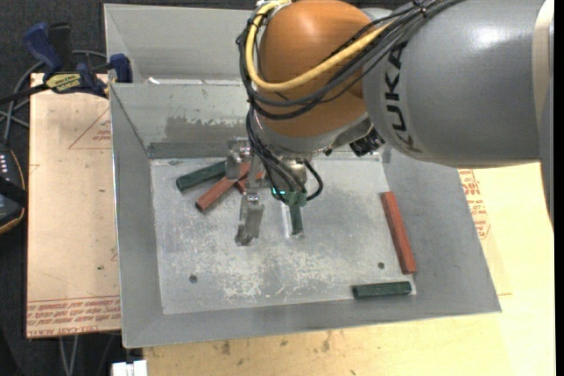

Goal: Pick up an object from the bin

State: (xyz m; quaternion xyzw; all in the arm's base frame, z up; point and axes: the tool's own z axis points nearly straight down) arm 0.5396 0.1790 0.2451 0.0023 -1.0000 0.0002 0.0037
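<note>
In the camera view, your arm's jaws hung open and empty, low over the bin [264, 277] floor, probably spread to straddle a stick; nearest lay a dark green stick [199, 177] beside a red-brown stick [214, 193], just to their left

The grey bin [134, 216] holds red-brown sticks [398, 233] and dark green sticks [382, 289].

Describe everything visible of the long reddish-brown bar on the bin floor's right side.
The long reddish-brown bar is slim, straight, flat-faced and matte, apparently whole. It lies flat on the grey metal bin's floor near the right wall, slanting slightly. Nothing touches it; a short dark green bar lies apart below its lower end.
</note>
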